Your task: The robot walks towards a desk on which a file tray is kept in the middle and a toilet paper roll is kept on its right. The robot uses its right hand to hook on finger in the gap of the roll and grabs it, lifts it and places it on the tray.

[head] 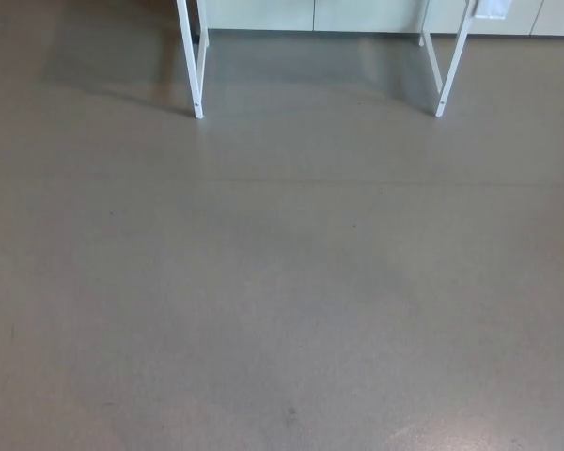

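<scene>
Looking down from the head camera, the view is almost wholly bare grey floor (282, 310).

**Upper left.** The left leg (196, 70) of the desk frame is a pair of slim white bars that meet at a foot resting on the floor.

**Upper centre.** Between the legs lies a darker shadow (310, 70). Behind it, pale cabinet fronts (357, 13) run along the top edge.

**Upper right.** The right leg (448, 70) is also white and slants inward to its foot. A white scrap (493, 8) beside it is cut off by the frame and cannot be named.

**Not shown.** The worktop that these legs carry lies beyond the upper edge of the picture. The file tray and the toilet paper roll are therefore both out of sight. Neither the left robot hand nor the right robot hand enters the view, so whether each is wide, narrow or holding something cannot be told.

**Governing relation (judgement).** The legs are well apart from the camera, across open floor, so the step in hand is judged to be the walk-up, with no reach begun.
- Direction: the roll should lie forward and upward of the robot, above the span between the two legs. By the task sentence it sits toward the right-leg side of the tray.
- Nearer arm: on that layout the right arm would be the nearer one.
- Long axis: whether the roll's core gap faces up or sideways cannot be read here. That must be settled once the worktop comes into view, since the hooking move depends on it.

**Risk (judgement).** Drifting off the midline during the approach would bring the body close to one leg.
</scene>
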Robot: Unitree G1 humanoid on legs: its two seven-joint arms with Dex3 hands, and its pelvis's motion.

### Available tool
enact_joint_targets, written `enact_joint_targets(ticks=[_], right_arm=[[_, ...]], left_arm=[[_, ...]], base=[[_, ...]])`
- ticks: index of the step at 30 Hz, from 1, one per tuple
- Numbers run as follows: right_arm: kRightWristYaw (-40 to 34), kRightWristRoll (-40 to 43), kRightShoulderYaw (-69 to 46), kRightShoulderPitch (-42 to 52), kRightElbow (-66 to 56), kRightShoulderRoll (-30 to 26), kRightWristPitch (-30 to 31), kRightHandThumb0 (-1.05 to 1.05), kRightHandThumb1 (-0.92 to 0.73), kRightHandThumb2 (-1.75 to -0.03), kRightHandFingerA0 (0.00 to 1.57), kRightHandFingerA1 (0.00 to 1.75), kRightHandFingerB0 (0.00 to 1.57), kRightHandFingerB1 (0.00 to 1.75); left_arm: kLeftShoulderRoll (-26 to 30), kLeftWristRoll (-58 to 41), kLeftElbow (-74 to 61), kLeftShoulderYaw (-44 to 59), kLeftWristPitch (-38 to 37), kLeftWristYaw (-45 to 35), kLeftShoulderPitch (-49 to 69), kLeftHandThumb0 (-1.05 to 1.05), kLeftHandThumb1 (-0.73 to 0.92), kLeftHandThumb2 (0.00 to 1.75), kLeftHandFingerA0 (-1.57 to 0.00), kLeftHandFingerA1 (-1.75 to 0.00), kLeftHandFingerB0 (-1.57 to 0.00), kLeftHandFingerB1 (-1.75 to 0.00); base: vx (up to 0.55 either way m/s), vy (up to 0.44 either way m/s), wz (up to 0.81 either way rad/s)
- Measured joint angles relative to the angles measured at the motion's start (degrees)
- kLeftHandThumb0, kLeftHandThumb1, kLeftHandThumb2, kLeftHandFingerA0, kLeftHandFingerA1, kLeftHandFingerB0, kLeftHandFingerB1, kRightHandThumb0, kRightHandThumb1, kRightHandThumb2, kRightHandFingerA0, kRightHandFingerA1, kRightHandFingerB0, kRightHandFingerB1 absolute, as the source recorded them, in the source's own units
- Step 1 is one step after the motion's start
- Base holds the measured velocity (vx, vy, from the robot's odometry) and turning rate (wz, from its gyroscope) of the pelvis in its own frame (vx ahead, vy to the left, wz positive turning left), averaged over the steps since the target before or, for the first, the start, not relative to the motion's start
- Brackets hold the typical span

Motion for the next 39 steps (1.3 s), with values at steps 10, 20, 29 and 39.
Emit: enact_joint_targets(ticks=[10, 20, 29, 39], right_arm=[[-1.2, -1.6, 1.2, -0.8, 1.4, -0.4, -2.7, -0.60, -0.77, -0.63, 0.66, 0.51, 0.24, 0.31], [-1.5, -2.0, 1.2, -1.0, 2.1, -0.5, -3.9, -0.60, -0.77, -0.63, 0.66, 0.51, 0.24, 0.31], [-1.6, -2.1, 1.2, -1.1, 2.4, -0.5, -4.2, -0.60, -0.77, -0.63, 0.66, 0.51, 0.24, 0.31], [-1.8, -2.2, 1.2, -1.2, 2.6, -0.9, -4.4, -0.60, -0.77, -0.63, 0.66, 0.51, 0.24, 0.31]], left_arm=[[0.1, -0.9, 0.3, 0.4, 0.0, -3.9, -0.1, -0.39, 0.52, 1.09, 0.00, -0.48, 0.00, -0.48], [0.1, -1.0, 0.3, 0.6, 0.0, -4.8, -0.1, -0.40, 0.50, 1.08, -0.01, -0.49, -0.01, -0.49], [0.1, -1.0, 0.4, 0.7, 0.0, -4.9, -0.2, -0.39, 0.52, 1.08, 0.00, -0.48, 0.00, -0.48], [0.5, -1.2, 0.3, 1.0, 0.0, -5.4, -0.4, -0.39, 0.52, 1.09, 0.00, -0.48, 0.00, -0.48]], base=[[0.00, 0.000, 0.00], [0.00, 0.000, 0.00], [0.00, 0.000, 0.00], [-0.01, -0.007, 0.07]])
